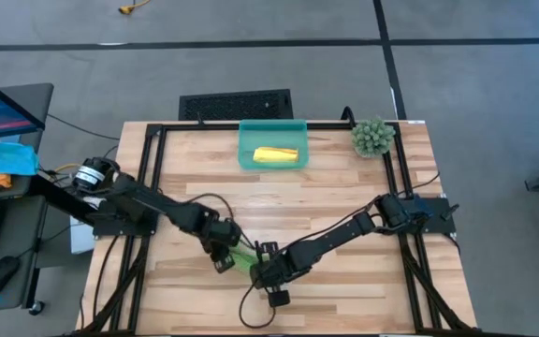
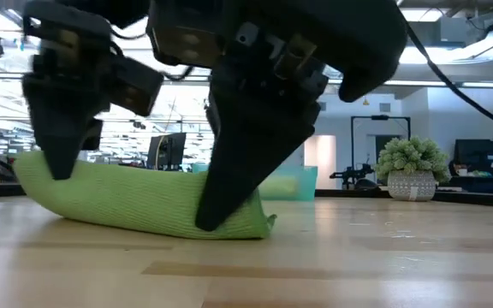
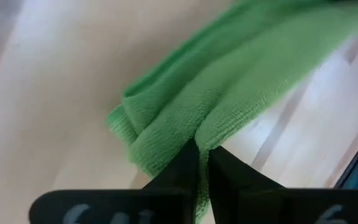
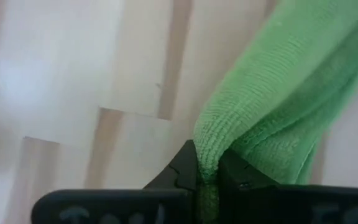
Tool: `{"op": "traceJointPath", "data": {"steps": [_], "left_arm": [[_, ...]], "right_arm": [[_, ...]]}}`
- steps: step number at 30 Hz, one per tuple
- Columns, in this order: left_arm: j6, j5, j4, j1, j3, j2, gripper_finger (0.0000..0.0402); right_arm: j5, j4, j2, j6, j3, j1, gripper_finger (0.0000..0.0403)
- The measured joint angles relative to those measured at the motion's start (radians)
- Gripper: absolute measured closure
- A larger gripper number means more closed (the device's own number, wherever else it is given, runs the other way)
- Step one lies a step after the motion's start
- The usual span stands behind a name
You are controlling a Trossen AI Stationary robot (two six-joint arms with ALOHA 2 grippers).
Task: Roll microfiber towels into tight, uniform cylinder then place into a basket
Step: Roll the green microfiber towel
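The table point(image 1: 344, 197) is mostly bare wood. The basket point(image 1: 247, 150) at the far edge already holds a yellow roll point(image 1: 276, 155), with a small plant point(image 1: 372, 137) beside it, I think. Near the front, the green towel point(image 2: 135, 201) lies rolled, soft and floppy, so grabbing the ends makes sense. Left gripper point(image 3: 201, 155) and right gripper point(image 4: 207, 168) are both pinched tight on it.

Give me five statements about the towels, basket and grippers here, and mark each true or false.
1. The yellow towel lies in the basket. True.
2. The green towel is in the basket too. False: it lies rolled on the table.
3. The left gripper is shut on the green towel. True.
4. The right gripper hangs open above the plant. False: it pinches the green towel's other end.
5. The plant sits at a table corner. True.
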Motion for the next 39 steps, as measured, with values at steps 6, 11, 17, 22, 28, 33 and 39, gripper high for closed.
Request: {"op": "traceJointPath", "data": {"steps": [6,11,17,22,28,33,39], "left_arm": [[-0.023,0.054,-0.028,0.103,0.000,0.004,0.0391],[-0.024,0.056,-0.023,0.118,0.000,0.038,0.0390],[0.018,0.150,0.034,0.115,0.005,0.160,0.0390],[0.043,0.183,0.050,0.127,0.005,0.168,0.0390],[0.020,0.182,0.051,0.142,0.002,0.163,0.0390],[-0.001,0.184,0.054,0.142,0.002,0.163,0.0390],[-0.019,0.204,0.060,0.144,0.000,0.165,0.0390]], "right_arm": [[-0.034,0.039,0.001,-0.019,-0.001,-0.006,0.0363],[-0.033,0.036,0.001,-0.016,-0.001,-0.006,0.0354],[-0.052,0.027,0.000,0.031,-0.001,-0.007,0.0349],[-0.059,0.019,0.000,0.030,-0.001,-0.006,0.0348],[-0.053,0.026,0.000,0.029,-0.001,-0.009,0.0332],[-0.048,0.024,-0.001,0.009,-0.002,-0.009,0.0280],[-0.039,-0.080,-0.030,0.048,-0.003,-0.014,0.0224]]}}
